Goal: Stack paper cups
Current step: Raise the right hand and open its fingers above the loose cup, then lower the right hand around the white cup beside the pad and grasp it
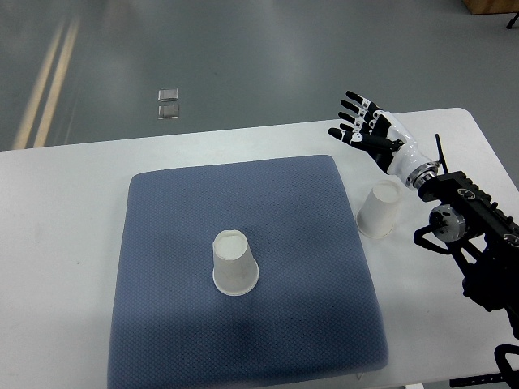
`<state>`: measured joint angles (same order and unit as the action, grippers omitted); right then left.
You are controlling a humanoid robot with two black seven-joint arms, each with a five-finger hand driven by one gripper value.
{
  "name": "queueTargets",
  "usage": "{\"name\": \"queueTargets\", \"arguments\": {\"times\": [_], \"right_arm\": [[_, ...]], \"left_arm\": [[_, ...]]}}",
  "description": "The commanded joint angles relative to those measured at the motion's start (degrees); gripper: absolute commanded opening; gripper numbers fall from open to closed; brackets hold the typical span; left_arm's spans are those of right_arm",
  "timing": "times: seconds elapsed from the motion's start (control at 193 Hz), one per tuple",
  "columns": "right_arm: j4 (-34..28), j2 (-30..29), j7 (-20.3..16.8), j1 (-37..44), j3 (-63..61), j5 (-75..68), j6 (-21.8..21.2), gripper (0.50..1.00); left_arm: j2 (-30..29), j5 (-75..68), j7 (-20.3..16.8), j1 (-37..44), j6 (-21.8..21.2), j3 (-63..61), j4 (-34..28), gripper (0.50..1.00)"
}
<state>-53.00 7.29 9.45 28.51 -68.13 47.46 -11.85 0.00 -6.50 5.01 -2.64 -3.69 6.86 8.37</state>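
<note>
A white paper cup [234, 262] stands upside down near the middle of the blue mat [178, 324]. A second white paper cup [380, 210] stands upside down on the white table just off the mat's right edge. My right hand [362, 123] is above the table's far edge, up and a little left of the second cup, clear of it. Its fingers are spread and it holds nothing. The right arm comes in from the right edge. The left arm does not show.
The white table [65, 243] carries the mat. Its far edge runs just behind the hand, with grey floor beyond. The right arm's black joints [470, 219] sit close to the right of the second cup.
</note>
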Motion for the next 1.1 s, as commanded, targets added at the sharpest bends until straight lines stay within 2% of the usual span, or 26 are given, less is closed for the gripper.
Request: {"name": "queueTargets", "arguments": {"times": [0.0, 0.311, 0.399, 0.472, 0.539, 0.607, 0.684, 0.804, 0.969, 1.094], "right_arm": [[0.0, -0.1, 0.2, 0.1, -0.1, 0.0, 0.1, 0.94], [-0.8, 1.8, 0.5, 3.1, 0.2, 0.1, -1.3, 0.94], [-1.5, 5.3, 0.6, 4.6, 1.0, 0.1, -3.3, 0.94], [-3.0, 8.4, 0.6, 5.3, 1.8, 0.3, -6.4, 0.938], [-5.3, 13.4, 0.6, 6.0, 4.4, 1.0, -10.2, 0.938], [-7.6, 17.9, 0.8, 6.7, 7.4, 1.1, -11.7, 0.936], [-10.0, 22.8, 2.0, 7.3, 10.7, 1.6, -12.7, 0.938], [-13.7, 29.7, 4.4, 8.2, 14.8, 8.8, -16.4, 0.936], [-18.5, 33.7, 9.3, 7.8, 15.5, 25.5, -17.3, 0.934], [-19.9, 34.8, 12.4, 7.7, 16.9, 36.5, -16.9, 0.936]], "left_arm": [[0.0, 0.0, 0.0, 0.0, 0.0, 0.0, 0.0, 1.0], [0.0, 0.0, 0.0, 0.0, 0.0, 0.0, 0.0, 1.0], [0.0, 0.0, 0.0, 0.0, 0.0, 0.0, 0.0, 1.0], [0.0, 0.0, 0.0, 0.0, 0.0, 0.0, 0.0, 1.0], [0.0, 0.0, 0.0, 0.0, 0.0, 0.0, 0.0, 1.0], [0.0, 0.0, 0.0, 0.0, 0.0, 0.0, 0.0, 1.0], [0.0, 0.0, 0.0, 0.0, 0.0, 0.0, 0.0, 1.0], [0.0, 0.0, 0.0, 0.0, 0.0, 0.0, 0.0, 1.0], [0.0, 0.0, 0.0, 0.0, 0.0, 0.0, 0.0, 1.0], [0.0, 0.0, 0.0, 0.0, 0.0, 0.0, 0.0, 1.0]]}}
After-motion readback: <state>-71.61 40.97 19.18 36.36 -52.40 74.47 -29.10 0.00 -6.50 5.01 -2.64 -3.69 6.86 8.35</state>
